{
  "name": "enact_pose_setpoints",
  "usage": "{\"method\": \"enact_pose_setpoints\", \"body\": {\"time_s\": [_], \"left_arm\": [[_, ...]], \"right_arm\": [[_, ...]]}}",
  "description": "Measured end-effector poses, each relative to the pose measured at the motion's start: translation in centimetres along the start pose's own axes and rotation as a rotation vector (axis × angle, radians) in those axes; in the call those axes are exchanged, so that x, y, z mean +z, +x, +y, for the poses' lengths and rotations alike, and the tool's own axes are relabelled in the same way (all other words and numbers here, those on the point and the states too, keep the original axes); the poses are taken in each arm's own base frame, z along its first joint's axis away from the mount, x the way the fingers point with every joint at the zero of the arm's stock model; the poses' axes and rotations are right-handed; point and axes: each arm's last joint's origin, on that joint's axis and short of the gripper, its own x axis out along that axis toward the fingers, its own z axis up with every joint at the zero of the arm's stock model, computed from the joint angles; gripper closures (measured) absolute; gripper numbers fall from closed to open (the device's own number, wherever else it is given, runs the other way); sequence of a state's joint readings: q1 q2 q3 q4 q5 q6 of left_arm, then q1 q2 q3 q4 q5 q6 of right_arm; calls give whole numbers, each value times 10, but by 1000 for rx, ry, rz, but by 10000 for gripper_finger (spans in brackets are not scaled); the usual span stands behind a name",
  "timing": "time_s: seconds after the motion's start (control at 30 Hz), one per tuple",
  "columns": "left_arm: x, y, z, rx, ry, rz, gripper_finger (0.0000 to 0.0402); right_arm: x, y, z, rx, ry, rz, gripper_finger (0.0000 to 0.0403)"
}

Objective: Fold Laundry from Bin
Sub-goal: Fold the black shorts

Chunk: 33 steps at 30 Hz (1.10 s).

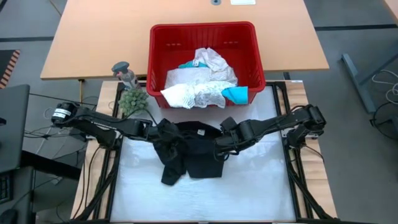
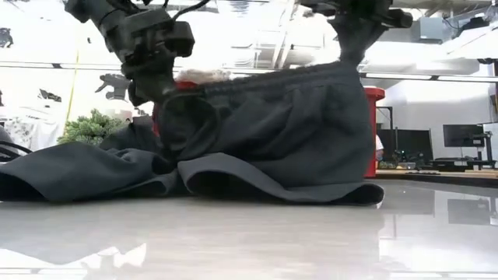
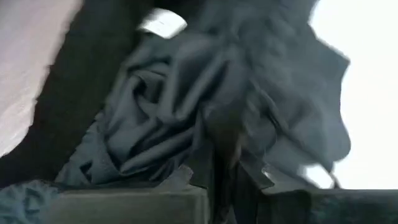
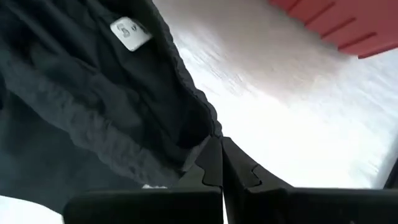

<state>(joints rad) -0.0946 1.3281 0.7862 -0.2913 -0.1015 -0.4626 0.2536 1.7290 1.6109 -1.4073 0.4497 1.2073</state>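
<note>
The black garment (image 1: 198, 154) lies on the white mat (image 1: 255, 186) just in front of the red bin (image 1: 202, 27). In the low view its gathered waistband (image 2: 272, 78) is held up between my two grippers, while its lower edge (image 2: 272, 190) and a bunched left part (image 2: 70, 171) rest on the mat. My left gripper (image 1: 163, 132) is shut on the garment's left end. My right gripper (image 1: 222, 144) is shut on its right end. White lacy laundry (image 1: 198, 87) and teal laundry (image 1: 236, 94) fill the bin. My left gripper pinches a bunch of crumpled black cloth (image 3: 221, 134) between its two fingers, several folds together. It comes slanting down from the table's left. The cloth hangs below it, with the lower part on the mat. My right gripper pinches the garment's gathered waistband edge (image 4: 208, 134) between its two fingers, some way from the white label (image 4: 130, 32). It comes steeply down from the table's right. The band runs up off the mat toward the other gripper; the cloth below drapes down onto the mat.
A small green plant (image 1: 132, 99) and a spray bottle (image 1: 124, 71) stand left of the bin. The bin sits at the mat's far edge, partly on the wooden table (image 1: 93, 43). Bare mat lies near the front edge.
</note>
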Motion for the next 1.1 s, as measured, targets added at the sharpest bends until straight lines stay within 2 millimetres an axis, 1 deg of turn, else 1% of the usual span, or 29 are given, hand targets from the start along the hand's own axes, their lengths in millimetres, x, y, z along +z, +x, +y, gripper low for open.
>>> {"method": "enact_pose_setpoints", "body": {"time_s": [0.07,0.13,0.27,0.37,0.47,0.53,0.6,0.77,0.9,1.0,1.1], "left_arm": [[-2,0,-1,-60,88,36,344],[-1,-2,-2,-99,152,34,311],[3,-5,-4,-108,295,37,236],[12,-11,-3,-24,367,33,186],[22,-20,0,61,441,61,153],[29,-26,1,106,528,67,141],[36,-29,5,112,603,63,136],[51,-26,26,69,634,24,135],[64,-24,41,60,710,-53,135],[68,-13,51,-13,720,-64,136],[67,4,58,-58,743,-24,136]], "right_arm": [[-2,3,0,-8,1,12,386],[-5,4,0,-11,2,26,386],[-17,1,2,-14,-33,58,386],[-25,-3,2,-28,-25,74,386],[-36,-8,0,-58,-30,80,386],[-43,-11,0,-65,-41,80,386],[-49,-14,2,-53,-64,76,386],[-65,-22,5,-34,-137,67,386],[-78,-28,7,-16,-227,71,386],[-87,-32,7,3,-290,92,386],[-95,-36,8,15,-329,95,386]]}}
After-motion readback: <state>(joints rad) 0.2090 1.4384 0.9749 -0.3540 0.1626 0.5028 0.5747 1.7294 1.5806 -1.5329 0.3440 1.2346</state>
